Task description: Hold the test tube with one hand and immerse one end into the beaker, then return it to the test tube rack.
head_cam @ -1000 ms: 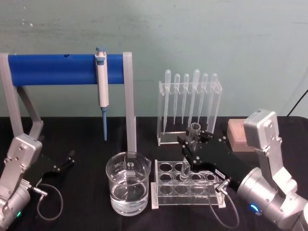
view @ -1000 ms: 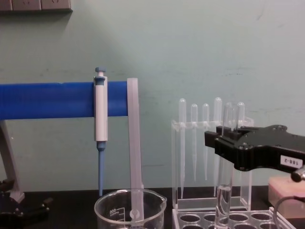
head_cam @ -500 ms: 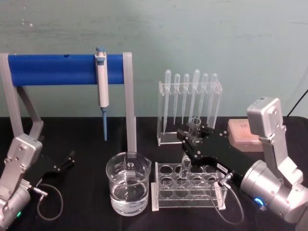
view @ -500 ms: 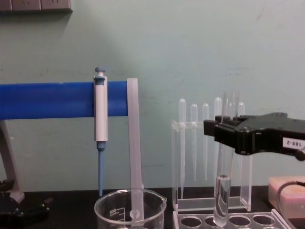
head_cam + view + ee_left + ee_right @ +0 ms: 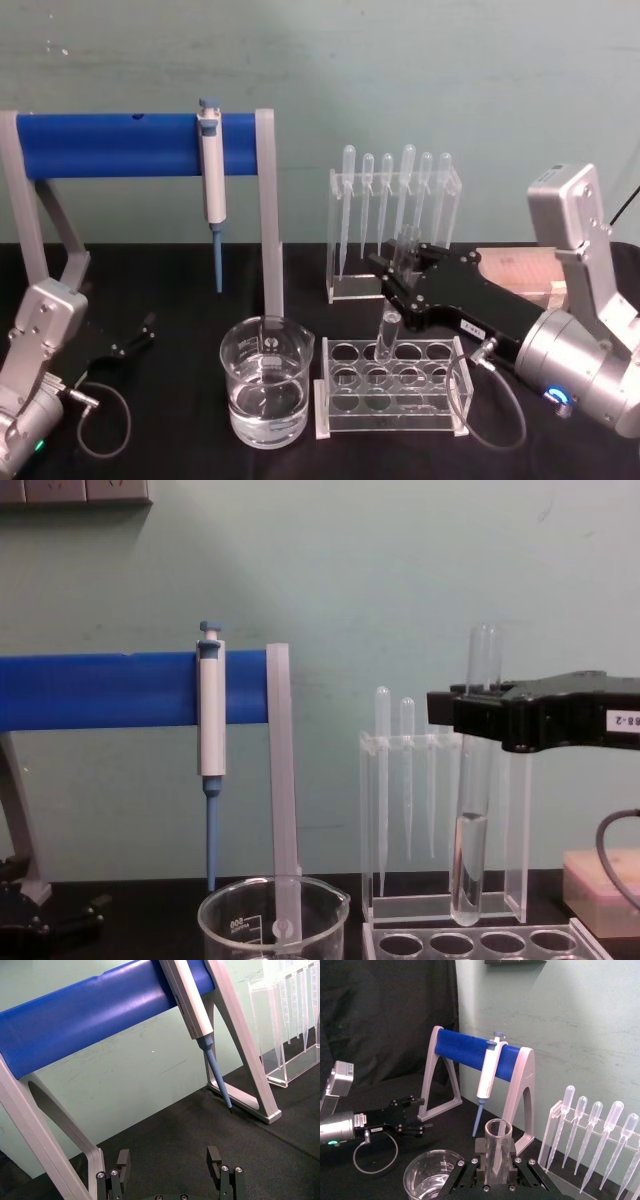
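Note:
My right gripper point(image 5: 405, 270) is shut on the upper part of the test tube point(image 5: 388, 335), a clear tube with some liquid in its round bottom. The test tube point(image 5: 468, 865) hangs upright, its bottom just above the clear tube rack point(image 5: 480, 946). The right wrist view shows the tube's open rim point(image 5: 498, 1132) standing up between the shut jaws of the right gripper point(image 5: 495, 1164). The beaker point(image 5: 265, 390), partly filled with clear liquid, stands left of the rack, and its rim point(image 5: 272, 905) is low in the chest view. My left gripper point(image 5: 168, 1160) rests open at the far left point(image 5: 135, 335), away from both.
A blue bar stand point(image 5: 110, 145) with a blue-and-white pipettor point(image 5: 212, 170) spans the left back. Behind the tube rack point(image 5: 392, 400) is a clear rack of plastic pipettes point(image 5: 392, 215). A pink box point(image 5: 520, 268) lies at the right back.
The right gripper has risen with the test tube, lifting its bottom out of the rack's hole to just above the rack. The left arm has not moved.

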